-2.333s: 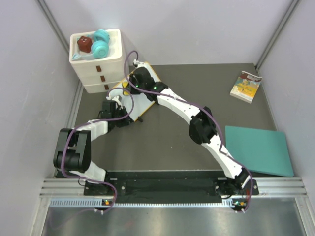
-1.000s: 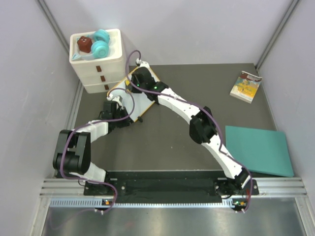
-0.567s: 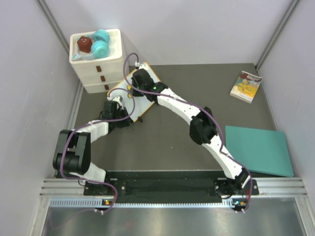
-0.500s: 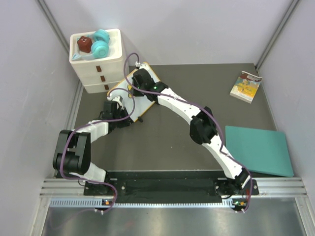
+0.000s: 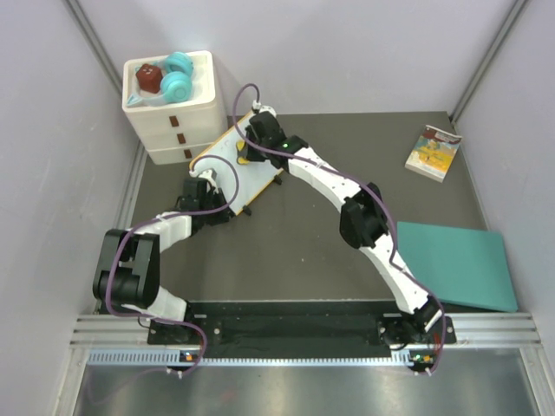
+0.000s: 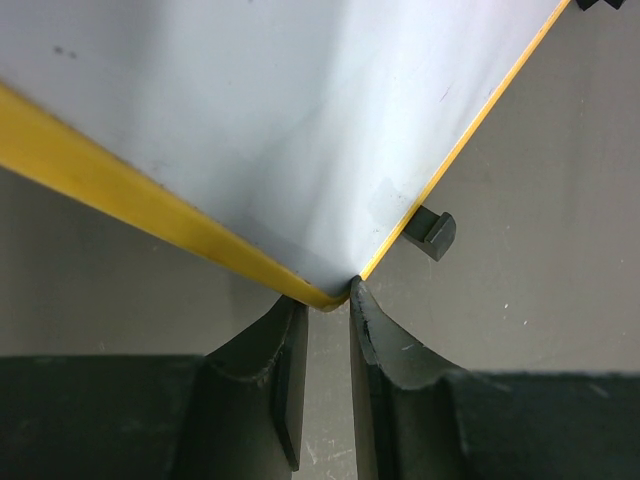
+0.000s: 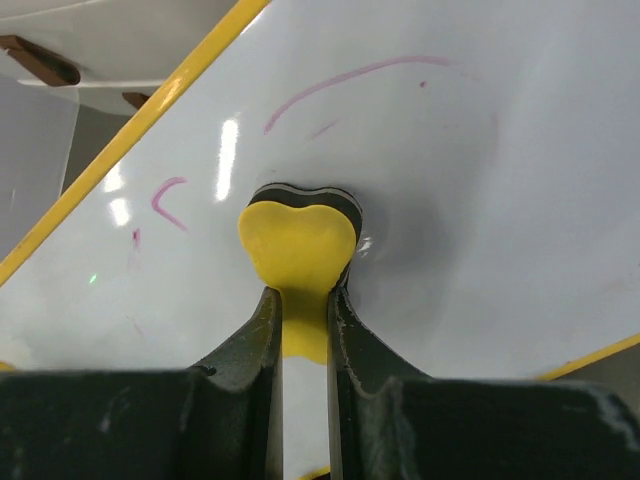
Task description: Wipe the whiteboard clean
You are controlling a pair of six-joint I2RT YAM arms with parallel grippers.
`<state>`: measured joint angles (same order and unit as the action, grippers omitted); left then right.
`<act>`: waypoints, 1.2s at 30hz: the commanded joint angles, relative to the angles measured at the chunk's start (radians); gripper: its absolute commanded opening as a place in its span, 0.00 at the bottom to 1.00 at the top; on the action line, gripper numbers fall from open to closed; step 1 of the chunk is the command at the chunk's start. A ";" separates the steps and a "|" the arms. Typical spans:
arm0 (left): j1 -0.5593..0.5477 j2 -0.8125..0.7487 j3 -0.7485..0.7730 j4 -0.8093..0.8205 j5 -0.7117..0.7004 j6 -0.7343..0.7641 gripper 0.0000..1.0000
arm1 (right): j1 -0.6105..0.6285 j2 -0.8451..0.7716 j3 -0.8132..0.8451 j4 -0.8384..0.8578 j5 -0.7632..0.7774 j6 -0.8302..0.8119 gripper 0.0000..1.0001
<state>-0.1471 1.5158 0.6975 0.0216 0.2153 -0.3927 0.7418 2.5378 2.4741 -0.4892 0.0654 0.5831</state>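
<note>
Pressure flat and even: with right gripper (image 7: 303,300) clamped on the yellow eraser (image 7: 298,245) and left gripper (image 6: 327,305) pinching the whiteboard's (image 5: 249,178) near corner at the table's (image 5: 303,234) far-left corner, sweep toward the purple strokes (image 7: 350,78) along its far edge.

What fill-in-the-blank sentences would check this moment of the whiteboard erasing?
1. The eraser in the right end effector is ____ in colour.
2. The left end effector pinches the whiteboard at its ____.
3. The white box has ____ drawers.
4. The teal mat lies on the robot's ____ side.
Missing words: yellow; corner; three; right.
</note>
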 commanded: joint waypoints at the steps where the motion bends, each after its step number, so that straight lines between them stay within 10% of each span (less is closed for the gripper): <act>1: -0.016 -0.016 -0.016 -0.049 -0.045 0.058 0.07 | 0.053 -0.045 -0.003 0.122 -0.056 -0.031 0.00; 36: -0.020 -0.017 -0.015 -0.051 -0.050 0.060 0.07 | 0.067 -0.039 -0.089 0.432 0.166 0.116 0.00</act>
<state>-0.1562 1.5135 0.6975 0.0223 0.2008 -0.3885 0.8017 2.5370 2.3932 -0.1112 0.2600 0.7177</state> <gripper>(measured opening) 0.233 0.131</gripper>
